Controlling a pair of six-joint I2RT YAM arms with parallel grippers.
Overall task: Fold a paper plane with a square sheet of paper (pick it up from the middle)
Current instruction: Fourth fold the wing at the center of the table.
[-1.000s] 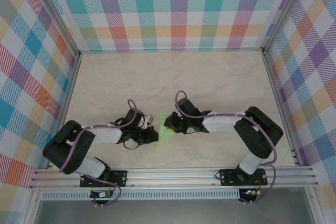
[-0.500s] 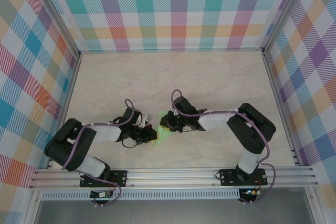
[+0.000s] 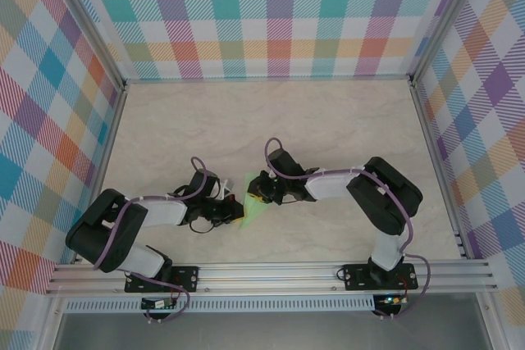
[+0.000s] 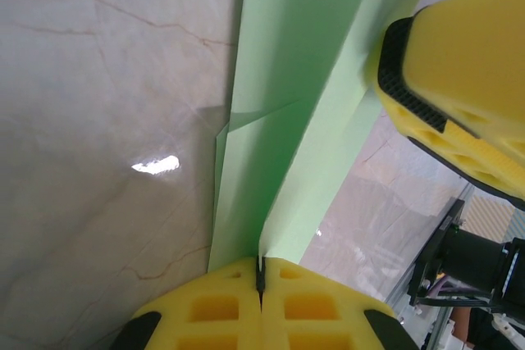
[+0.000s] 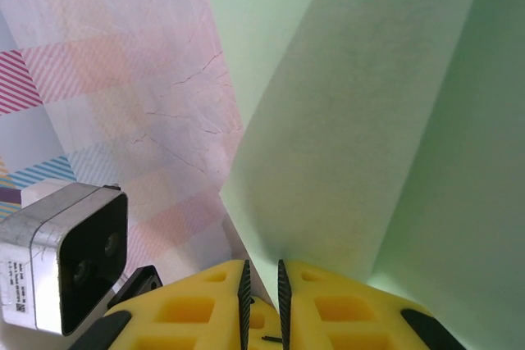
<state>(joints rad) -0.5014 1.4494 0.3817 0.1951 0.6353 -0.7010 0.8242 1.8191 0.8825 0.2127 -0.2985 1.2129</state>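
A: Inside the plaid-walled booth (image 3: 279, 14), we've got the pale marble table (image 3: 328, 112) running from the near rail (image 3: 271, 272) to the far wall. Both arms are bent in toward the near middle of it. The left arm (image 3: 156, 212) reaches right and the right arm (image 3: 344, 186) reaches left, so they pretty much meet nose to nose.

B: Yep, and we see the green paper (image 3: 254, 212) right between them, toward the near edge and a bit left of centre. From the top view it's just a narrow patch of green, partly hidden by the grippers.

A: Grip-wise, we'd say the left gripper (image 4: 260, 272) is clamped tight on the paper. Its yellow pads are pressed together with the paper's edge pinched in the seam. We can see layers and a slanted crease there, so it's partly folded, with bare marble just to its left.

B: Not so for the right gripper (image 5: 261, 272), we reckon. The paper lies beyond the open gap between its pads, so it isn't grasping the paper. In the left wrist view one of its yellow fingers (image 4: 459, 96) sits by the paper's right flap. Tiny detail: there's a silver camera block (image 5: 66, 260) low on the left in the right wrist view.
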